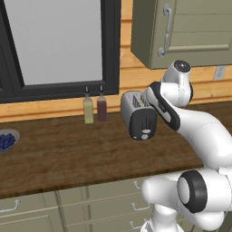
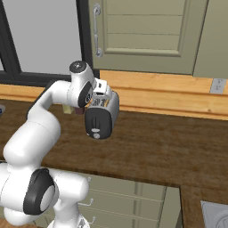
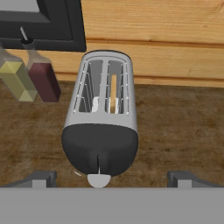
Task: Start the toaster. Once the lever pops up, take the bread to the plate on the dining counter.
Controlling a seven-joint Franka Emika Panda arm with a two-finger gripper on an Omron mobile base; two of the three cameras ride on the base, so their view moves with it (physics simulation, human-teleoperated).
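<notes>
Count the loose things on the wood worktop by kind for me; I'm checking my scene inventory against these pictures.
Toaster: 1
Bread slice in the toaster's slot: 1
Bottles: 2, one yellow-green and one dark red
Bowl of blue berries: 1
Total: 5

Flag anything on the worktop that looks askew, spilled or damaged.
Nothing stands out. The toaster stands upright with the bread seated in one slot, and the two bottles stand upright beside it. No spill shows on the worktop.

Bread (image 3: 113, 92) mostly hidden inside toaster (image 3: 101, 127)
</notes>
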